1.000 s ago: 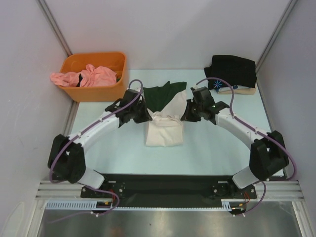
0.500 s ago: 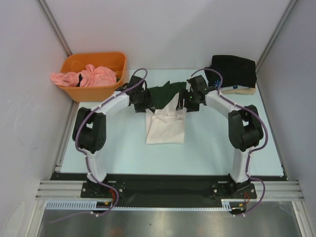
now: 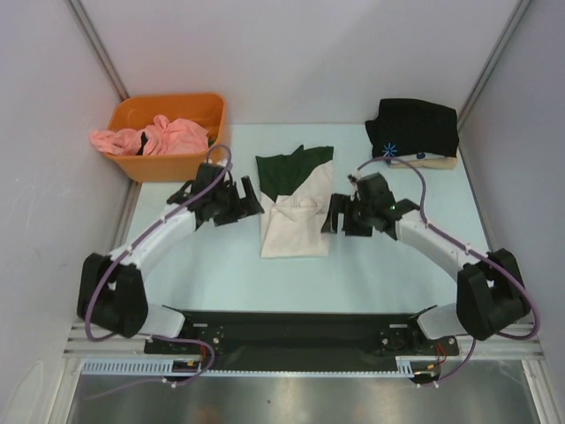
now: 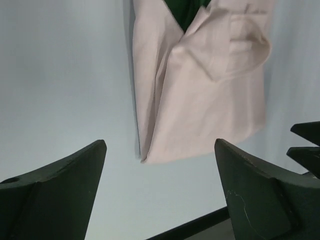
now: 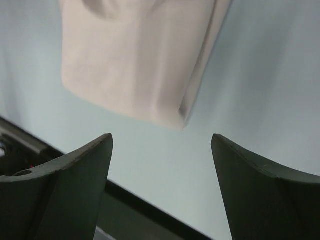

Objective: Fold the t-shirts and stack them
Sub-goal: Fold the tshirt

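Three white walls [image 3: 291,53] round pale-blue table [image 3: 212,256] w/ cream t-shirt [image 3: 296,231]; L pincer [image 3: 250,201], R pincer [image 3: 340,221] agape, empty.

Folded cream shirt [image 3: 294,234] centre, black shirt [image 3: 415,124] back right, orange bin [image 3: 168,166] left

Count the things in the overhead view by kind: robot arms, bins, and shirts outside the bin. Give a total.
Robot arms: 2 (left arm, right arm)
Bins: 1 (orange bin)
Shirts outside the bin: 3 (cream and green shirt, black shirt, beige shirt under the black one)
Total: 6
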Robot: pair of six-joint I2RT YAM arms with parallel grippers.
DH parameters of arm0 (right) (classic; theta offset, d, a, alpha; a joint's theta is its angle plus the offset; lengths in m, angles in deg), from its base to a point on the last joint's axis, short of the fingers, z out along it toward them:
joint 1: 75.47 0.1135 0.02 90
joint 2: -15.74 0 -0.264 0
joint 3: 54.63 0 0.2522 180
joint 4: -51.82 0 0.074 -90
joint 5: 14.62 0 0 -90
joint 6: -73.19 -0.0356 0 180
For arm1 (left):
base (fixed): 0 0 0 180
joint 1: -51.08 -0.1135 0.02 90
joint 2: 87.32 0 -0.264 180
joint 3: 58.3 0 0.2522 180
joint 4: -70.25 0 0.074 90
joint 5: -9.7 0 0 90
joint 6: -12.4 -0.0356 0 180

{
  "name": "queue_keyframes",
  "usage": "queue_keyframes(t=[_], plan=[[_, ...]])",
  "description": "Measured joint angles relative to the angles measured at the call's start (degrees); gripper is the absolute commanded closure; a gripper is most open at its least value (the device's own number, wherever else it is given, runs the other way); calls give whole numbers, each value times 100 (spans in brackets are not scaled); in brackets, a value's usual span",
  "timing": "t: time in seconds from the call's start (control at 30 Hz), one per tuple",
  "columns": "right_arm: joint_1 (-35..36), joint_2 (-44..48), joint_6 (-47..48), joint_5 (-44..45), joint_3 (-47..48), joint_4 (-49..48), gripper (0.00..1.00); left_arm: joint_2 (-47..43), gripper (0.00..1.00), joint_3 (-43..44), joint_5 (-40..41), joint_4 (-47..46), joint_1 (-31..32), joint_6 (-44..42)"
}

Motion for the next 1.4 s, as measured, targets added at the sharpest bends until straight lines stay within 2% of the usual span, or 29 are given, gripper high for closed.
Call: queue_keyframes(t=[0.1, 0.23, 0.43, 0.57, 0.63, 0.67, 0.7, 0.77, 0.8, 0.87, 0.9, 0.93, 0.97, 1.0, 1.03, 1.07, 1.27, 1.4], plan=[[391, 339, -302, -96, -743, -282, 15, -645, 5, -997, -164, -420, 50, 68], [490, 306, -595, -105, -1311, -551, 18, -835, 6, -1906, -350, -855, 181, 208], [487, -273, -745, -205, -1362, -1268, 25, -734, 7, -2371, -518, -1569, 411, 407], [481, -651, -870, -389, -1381, -1858, 36, -387, 12, -2455, -621, -2131, 474, 509], [479, -793, -905, -474, -1384, -2114, 41, -184, 18, -2479, -640, -2317, 498, 560], [479, -844, -925, -498, -1386, -2210, 48, -66, 22, -2496, -647, -2424, 518, 592], [476, -898, -935, -516, -1390, -2317, 51, 22, 30, -2507, -699, -2566, 535, 632], [472, -999, -973, -566, -1410, -2487, 62, 149, 39, -2511, -737, -2791, 584, 695], [463, -1036, -979, -568, -1414, -2533, 64, 234, 48, -2520, -754, -2896, 610, 730], [450, -1093, -1001, -597, -1425, -2594, 72, 372, 53, -2527, -787, -3058, 669, 800], [446, -1099, -999, -608, -1432, -2612, 74, 417, 63, -2529, -791, -3104, 702, 809], [442, -1102, -1016, -610, -1443, -2616, 77, 444, 67, -2529, -798, -3154, 743, 850], [442, -1102, -1029, -610, -1460, -2621, 84, 444, 72, -2529, -793, -3176, 791, 872], [442, -1102, -1029, -610, -1473, -2621, 89, 439, 89, -2529, -789, -3204, 844, 901], [439, -1099, -1045, -610, -1480, -2621, 97, 437, 95, -2529, -787, -3226, 887, 911], [435, -1088, -1047, -610, -1486, -2616, 100, 417, 99, -2531, -776, -3217, 942, 940], [540, -514, -1097, -372, -1523, -2050, 100, -431, 99, -2616, -542, -2726, 1226, 1082], [1154, 479, -1272, 149, -1565, -1255, 100, -1558, 100, -2885, -358, -2149, 1495, 1222]])
